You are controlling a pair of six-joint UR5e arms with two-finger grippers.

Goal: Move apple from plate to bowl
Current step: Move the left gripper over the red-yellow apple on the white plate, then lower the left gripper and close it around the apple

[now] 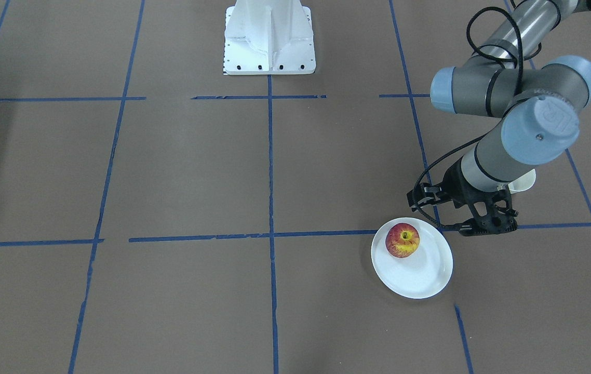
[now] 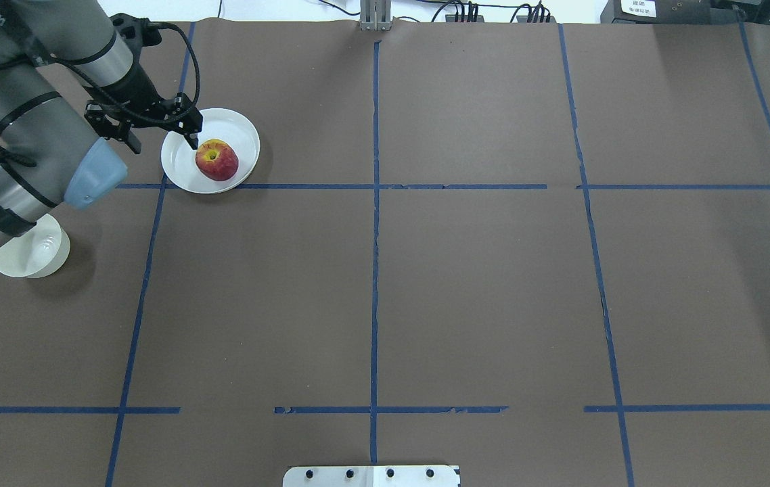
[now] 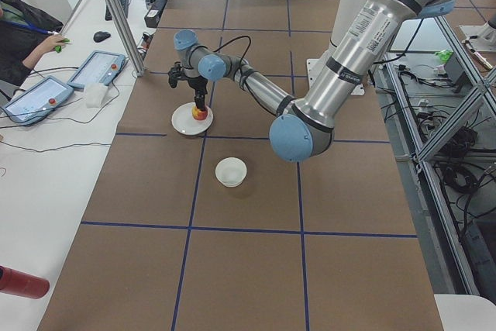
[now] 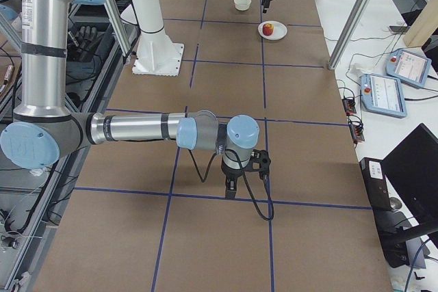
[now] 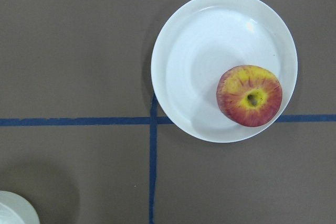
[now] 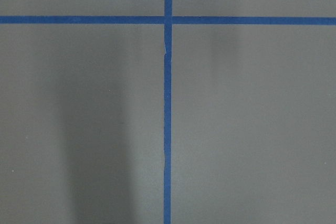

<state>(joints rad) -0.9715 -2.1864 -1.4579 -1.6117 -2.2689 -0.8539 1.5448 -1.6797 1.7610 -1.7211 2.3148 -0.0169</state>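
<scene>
The tabletop [image 2: 466, 284] shows a task barely begun: nothing has been carried across, and the grasp, the lift, the transfer and the release all look still to do.

The left arm [image 2: 33, 135] reaches out toward the far left corner of the tabletop, where the plate [image 2: 236, 128] sits. The right arm [image 4: 137, 128] hangs over the right end, well apart from everything.

The bowl [image 2: 30, 253] stands close to the left edge, nearer the robot's edge than the plate, and is empty as far as the overhead view shows.

The apple [image 2: 216, 159] rests on the plate, stem dimple up, off centre toward the robot's side.

The left claw [image 2: 163, 141] is spread and holds nothing. It is not around the apple: it hangs beside it on the left-edge side, with one finger over the plate just beside the fruit and the other outside the rim. It is well above the plate. It probably needs to shift toward the apple before closing.

The right claw [image 4: 246, 186] is spread.
</scene>
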